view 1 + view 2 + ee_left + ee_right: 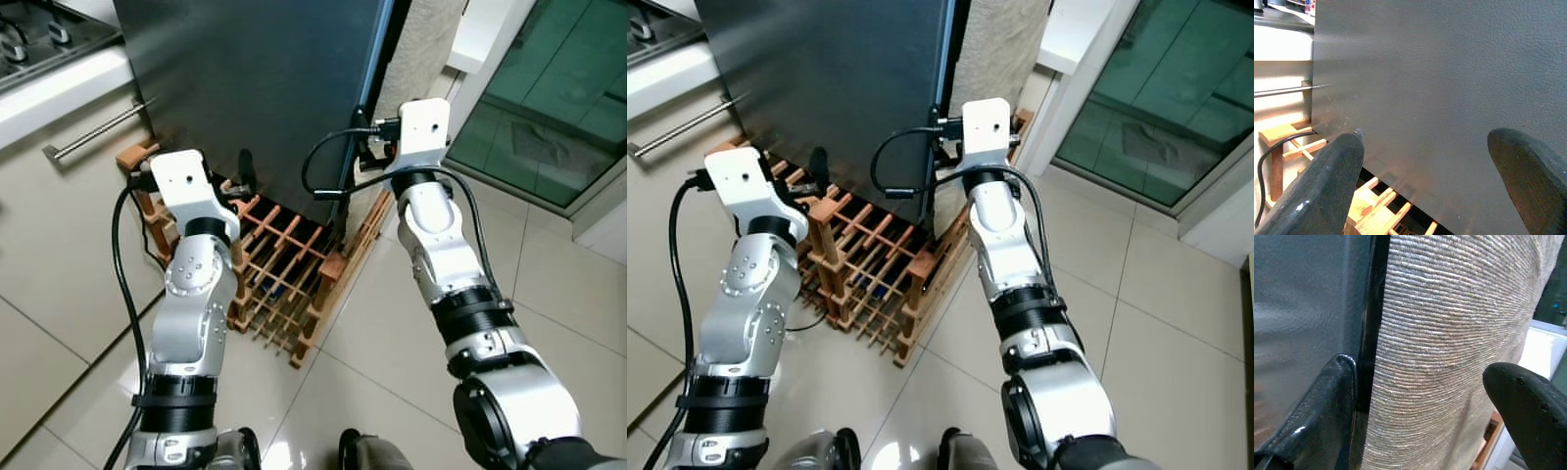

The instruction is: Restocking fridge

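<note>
The fridge's dark grey door (255, 88) stands shut before me. My left gripper (1425, 161) is open and empty, held low and close in front of the door face, above a wooden rack (284, 264); one black finger (247, 168) shows past the wrist. My right gripper (1420, 396) is open too, raised at the door's right edge. One finger (1327, 401) lies by the black door edge (1371, 308), the other finger (1528, 401) is out in front of the beige ribbed cloth on the fridge's side.
The slatted wooden rack stands on the floor against the fridge's base, under both arms. A counter with a hob (49, 44) and a drawer handle (98, 132) is at the left. A glass door (549, 98) and tiled floor (558, 284) lie to the right.
</note>
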Available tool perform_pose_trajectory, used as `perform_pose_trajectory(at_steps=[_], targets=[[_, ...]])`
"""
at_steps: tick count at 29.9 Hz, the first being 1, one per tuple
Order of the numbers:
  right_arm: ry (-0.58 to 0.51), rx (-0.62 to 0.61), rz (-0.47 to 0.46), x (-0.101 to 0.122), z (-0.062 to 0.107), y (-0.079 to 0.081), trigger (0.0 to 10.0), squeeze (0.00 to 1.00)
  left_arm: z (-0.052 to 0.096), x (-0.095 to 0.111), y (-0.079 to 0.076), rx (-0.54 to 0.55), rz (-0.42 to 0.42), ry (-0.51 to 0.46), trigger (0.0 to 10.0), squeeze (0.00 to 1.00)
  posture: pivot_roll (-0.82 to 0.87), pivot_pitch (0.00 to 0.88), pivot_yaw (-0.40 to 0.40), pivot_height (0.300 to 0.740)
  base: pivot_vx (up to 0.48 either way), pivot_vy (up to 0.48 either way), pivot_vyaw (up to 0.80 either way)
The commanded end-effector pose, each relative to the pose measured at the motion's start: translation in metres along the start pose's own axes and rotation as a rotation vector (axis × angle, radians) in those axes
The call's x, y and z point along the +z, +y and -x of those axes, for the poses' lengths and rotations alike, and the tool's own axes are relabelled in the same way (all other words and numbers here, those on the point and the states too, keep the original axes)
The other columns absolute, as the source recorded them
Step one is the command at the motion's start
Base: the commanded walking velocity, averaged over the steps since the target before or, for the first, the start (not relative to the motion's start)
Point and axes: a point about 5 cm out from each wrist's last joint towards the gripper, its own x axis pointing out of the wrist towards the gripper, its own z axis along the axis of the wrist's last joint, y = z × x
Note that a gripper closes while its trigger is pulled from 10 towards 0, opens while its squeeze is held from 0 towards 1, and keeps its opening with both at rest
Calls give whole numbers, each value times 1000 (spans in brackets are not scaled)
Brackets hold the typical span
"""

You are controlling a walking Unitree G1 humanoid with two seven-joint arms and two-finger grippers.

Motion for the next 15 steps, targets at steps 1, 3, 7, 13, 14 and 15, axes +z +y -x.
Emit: perform_pose_trajectory(at_steps=[1,3,7,13,14,15], targets=[[-9,-156,44,5,-5,-28,10000,165,1,-2,-1,3,-8,15,10000,0,-37,150,-106,732,0,0,0],[-33,-222,112,7,-5,-34,10000,165,1,-3,1,8,-11,19,10000,0,-36,154,-108,732,0,0,0],[-38,-298,174,6,-1,-43,10000,165,1,-3,1,10,-12,21,10000,0,-38,156,-109,732,0,0,0],[42,-468,307,-13,15,-78,10000,165,1,-4,1,11,-6,24,10000,0,-47,157,-108,732,0,0,0],[45,-481,319,-15,17,-81,10000,165,1,-4,0,10,-6,24,10000,0,-47,157,-108,732,0,0,0],[47,-509,339,-16,20,-88,10000,173,1,-4,0,10,-6,23,10000,0,-47,157,-108,732,0,0,0]])
